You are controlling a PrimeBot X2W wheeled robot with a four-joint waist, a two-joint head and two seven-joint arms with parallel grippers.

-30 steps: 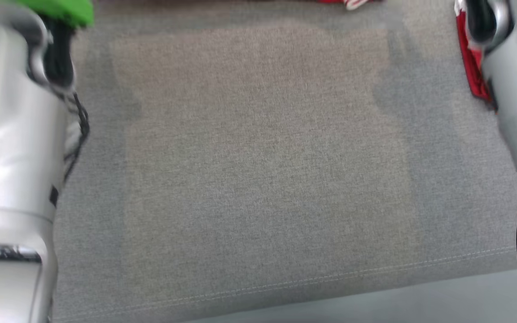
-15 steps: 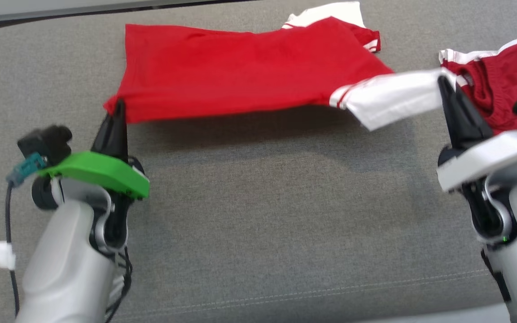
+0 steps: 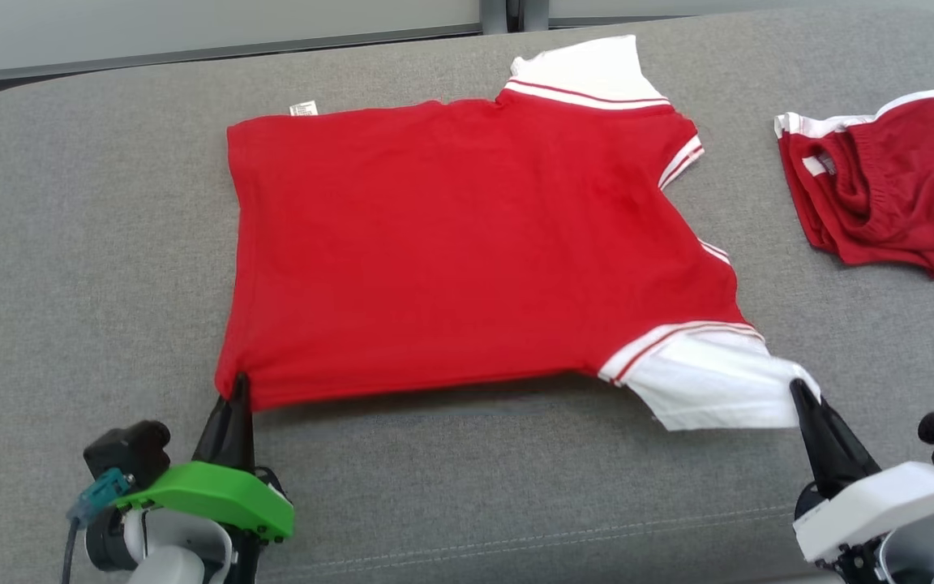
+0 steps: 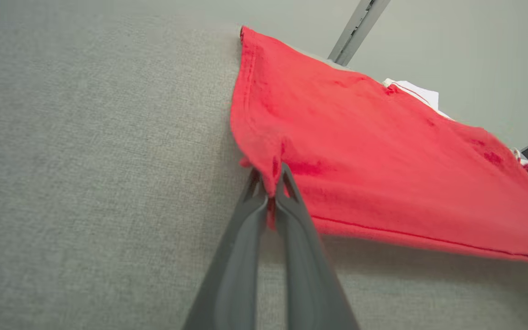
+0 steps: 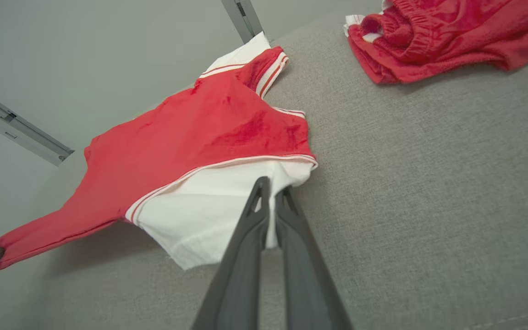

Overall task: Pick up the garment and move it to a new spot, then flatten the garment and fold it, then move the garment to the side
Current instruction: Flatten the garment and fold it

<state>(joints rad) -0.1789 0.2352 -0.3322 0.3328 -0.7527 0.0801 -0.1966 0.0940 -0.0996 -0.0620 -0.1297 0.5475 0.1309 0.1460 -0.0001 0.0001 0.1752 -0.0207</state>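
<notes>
The garment (image 3: pixel 467 243) is a red T-shirt with white sleeves, spread across the grey cushioned surface, its near edge held a little above the cloth. My left gripper (image 3: pixel 236 388) is shut on the shirt's near left hem corner (image 4: pixel 271 176). My right gripper (image 3: pixel 801 391) is shut on the edge of the near white sleeve (image 3: pixel 710 381), seen in the right wrist view as white cloth (image 5: pixel 209 206) pinched between the fingers (image 5: pixel 268 192). The far sleeve (image 3: pixel 589 69) lies flat at the back.
A bundle of red shorts with white trim (image 3: pixel 880 174) lies at the right of the grey surface (image 3: pixel 86 243); the same shorts (image 5: pixel 433 32) show in the right wrist view. The surface's front seam (image 3: pixel 516 543) runs nearer to me than my fingertips. A pale wall stands behind.
The head camera has tilted up, so the whole picture shifted. Both grippers, still shut on the shirt, have drawn its near edge toward me, and far more of the shirt lies spread out.
</notes>
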